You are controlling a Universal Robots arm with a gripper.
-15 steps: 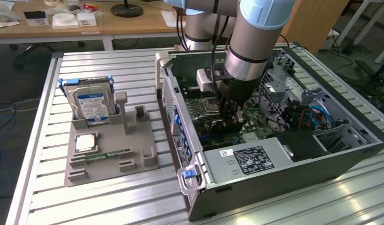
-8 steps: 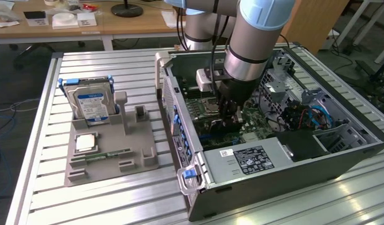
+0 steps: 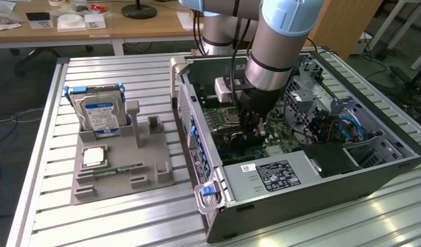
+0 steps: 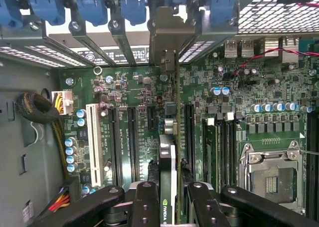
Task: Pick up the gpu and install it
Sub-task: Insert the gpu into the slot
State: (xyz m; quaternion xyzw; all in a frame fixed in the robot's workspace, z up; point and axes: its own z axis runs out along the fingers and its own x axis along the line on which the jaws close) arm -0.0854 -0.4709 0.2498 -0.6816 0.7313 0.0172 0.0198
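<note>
Claw [image 4: 174,199] part-closed, gripping gpu [image 4: 168,167]; fingers [image 4: 144,202] on both faces of card. Card edge-on over motherboard [image 4: 124,87] slots, inside open pc case [image 3: 320,200]. Can't tell if seated. Exterior view: parts tray [image 3: 121,164] with hard drive [image 3: 101,116] at 9 o'clock of case, on bench [image 3: 128,221].

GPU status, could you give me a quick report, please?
Gripper shut on gpu. It stands edge-on inside case, at motherboard slots. Nothing seen blocking.
</note>
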